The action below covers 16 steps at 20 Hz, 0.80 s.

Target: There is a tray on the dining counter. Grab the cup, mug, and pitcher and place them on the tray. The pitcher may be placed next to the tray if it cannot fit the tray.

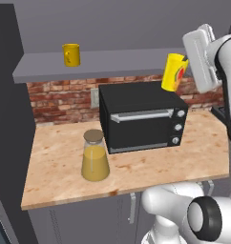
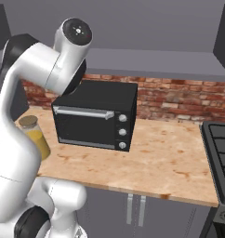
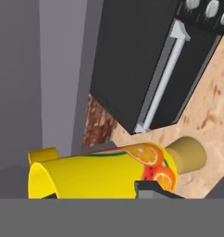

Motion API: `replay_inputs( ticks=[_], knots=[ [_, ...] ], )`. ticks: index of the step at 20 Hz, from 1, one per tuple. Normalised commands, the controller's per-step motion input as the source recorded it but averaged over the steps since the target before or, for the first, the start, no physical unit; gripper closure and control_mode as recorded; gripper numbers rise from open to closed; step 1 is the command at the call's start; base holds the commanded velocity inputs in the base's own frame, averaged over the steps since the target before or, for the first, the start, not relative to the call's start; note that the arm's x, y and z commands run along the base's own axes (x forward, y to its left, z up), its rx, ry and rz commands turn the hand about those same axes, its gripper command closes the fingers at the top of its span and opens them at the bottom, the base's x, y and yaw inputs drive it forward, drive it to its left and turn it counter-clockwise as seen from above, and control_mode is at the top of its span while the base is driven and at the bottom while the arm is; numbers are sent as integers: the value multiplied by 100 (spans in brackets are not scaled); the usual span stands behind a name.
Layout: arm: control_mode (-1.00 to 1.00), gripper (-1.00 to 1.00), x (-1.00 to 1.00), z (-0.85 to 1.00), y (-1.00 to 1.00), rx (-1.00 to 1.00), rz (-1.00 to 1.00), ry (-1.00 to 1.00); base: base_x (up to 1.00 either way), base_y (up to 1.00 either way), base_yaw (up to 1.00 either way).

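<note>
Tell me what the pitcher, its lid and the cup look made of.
Pitcher: clear, glass-like; the orange-yellow liquid shows through its wall.
Lid: matte tan, probably cork or wood.
Cup: opaque glossy yellow with a printed fruit picture; plastic or glazed ceramic, cannot tell which.

You're looking at a home kitchen.
You have a black toaster oven (image 1: 142, 116) on a tan wood-grain surface (image 1: 60, 162), red brick wall (image 1: 60, 100) behind, grey cabinets (image 2: 137, 209) below, a grey shelf (image 1: 98, 63) above, and a stove (image 2: 221, 153) edge at right.
</note>
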Motion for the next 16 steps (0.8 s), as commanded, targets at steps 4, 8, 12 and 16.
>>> replay_inputs(
  ticks=[4,8,12,16],
  knots=[
    [-100,100,-48,0,-11,-2,0,5,0,0,0],
    [-100,100,-48,-2,-17,-1,0,1,0,0,0],
    [-100,100,-30,0,-12,-6,0,0,0,0,0],
    [-100,100,-24,-7,-7,-11,0,0,0,0,0]
  ],
)
